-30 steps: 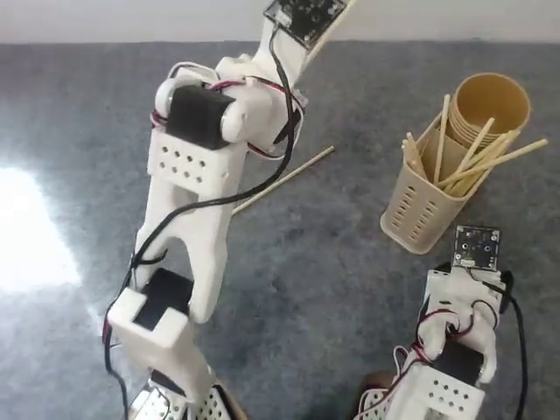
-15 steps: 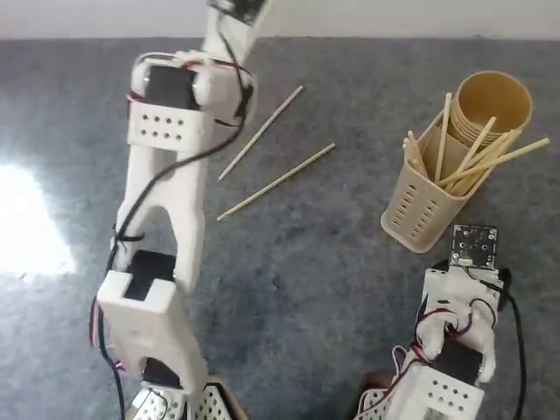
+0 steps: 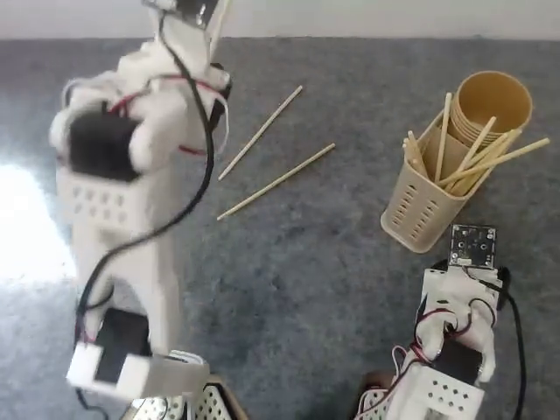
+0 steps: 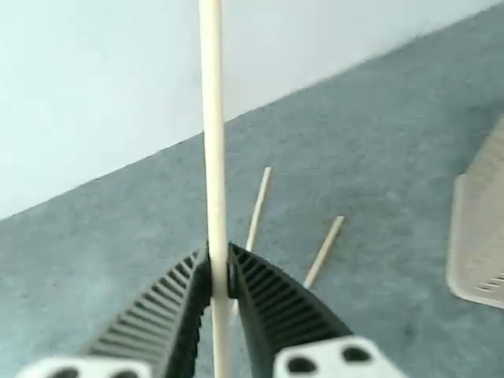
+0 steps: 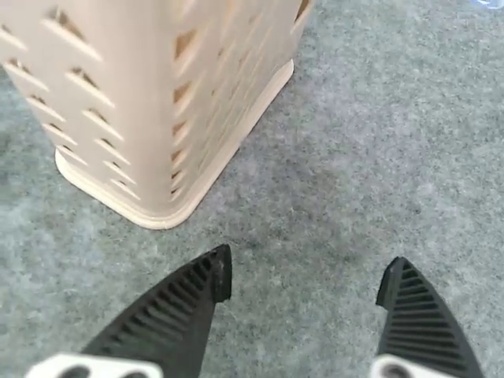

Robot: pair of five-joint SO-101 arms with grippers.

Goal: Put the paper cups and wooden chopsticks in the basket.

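The left gripper has its jaws drawn nearly together on a single chopstick. The chopstick is pinched close to the fingertips; its long part stands straight out past the tips and a short part runs back between the ribbed pads. On the grey mat ahead of these jaws lie two loose chopsticks. The first loose chopstick shows just past the tips and close beside the held one. The second loose chopstick lies farther out to one side, apart from the first. A pale wall rises beyond the mat. The right gripper has its jaws spread wide and grips nothing, with bare mat between the two fingertips. The slotted basket stands upright just ahead of these jaws, its foot near one fingertip but not touching it. In the high view the basket holds a nested stack of paper cups in the part farthest from the right gripper. Beside the cups a bundle of chopsticks leans out over the rim at several angles.
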